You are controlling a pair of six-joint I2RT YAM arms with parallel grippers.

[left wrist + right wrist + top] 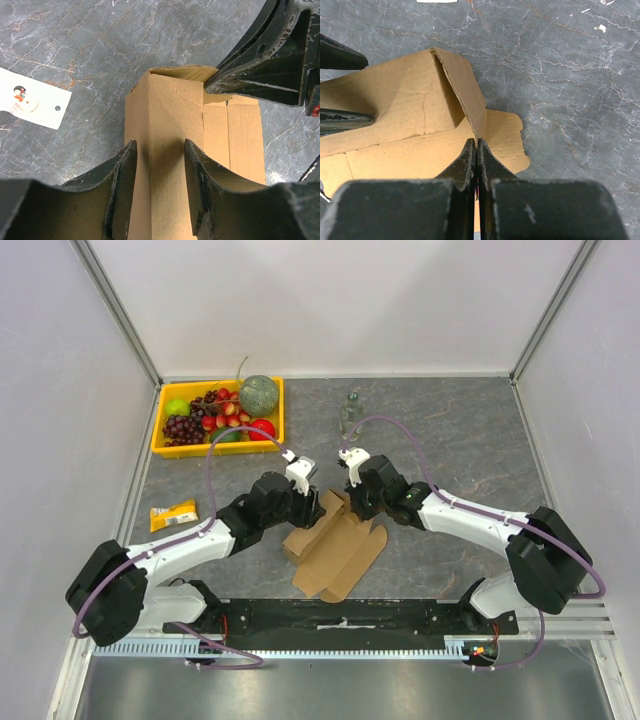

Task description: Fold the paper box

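From above: paper box (335,550) mid-counter (460,440), between both arms, mostly flat with one end raised. Likely light, stiff across the panels and bending only at scored creases. Best taken by a flap edge or pressed beside a crease.

At left wrist: left gripper (160,146) half-spread astride the raised wall. Pinching or not, cannot tell.

At right wrist: right gripper (476,146) closed tight, tips above the base panel at the edge of the upright flap.

The left arm (190,545) stretches from its base toward 1 o'clock, the right arm (465,515) toward 11 o'clock, wrists nearly meeting. The left gripper (160,150) has its jaws apart; the right gripper (476,142) has its jaws pressed together.
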